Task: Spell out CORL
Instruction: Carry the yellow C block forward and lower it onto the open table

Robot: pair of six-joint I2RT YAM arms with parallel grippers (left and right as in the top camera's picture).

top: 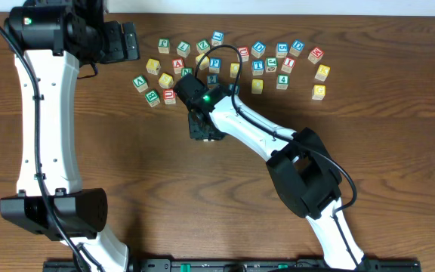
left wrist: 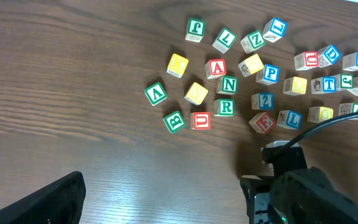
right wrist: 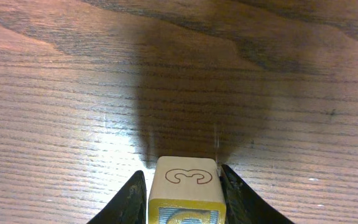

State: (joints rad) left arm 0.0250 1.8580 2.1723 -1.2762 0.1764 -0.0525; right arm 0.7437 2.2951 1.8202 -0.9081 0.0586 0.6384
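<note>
While the wooden bench (top: 165, 189) is mostly bare on the robot's side, a loose cluster of alphabet cubes (top: 258, 50) is spread toward its far side. The left arm (top: 42, 113) runs as a long white link from its base at the near-left edge up the left side, then bends right at the top. This puts the left end effector (top: 123, 41) near the cluster's left end, its fingers spread wide with nothing between them.

The right arm (top: 263, 136) rises from the near-right edge, folds at a black elbow and stretches diagonally up-left, its wrist lit green beside the cubes. The right end effector (top: 204, 128) sits over bare wood just on the near side of the cluster. Its fingers (right wrist: 131, 199) press both sides of a yellow-edged cube (right wrist: 185, 180). One plain face of this cube shows an outlined 3, and the letter on the yellow face is cut off. Whether it touches the bench cannot be told.

The green R cube (left wrist: 227, 107) and blue L cube (left wrist: 289, 118) lie in the cluster, apart from each other.
</note>
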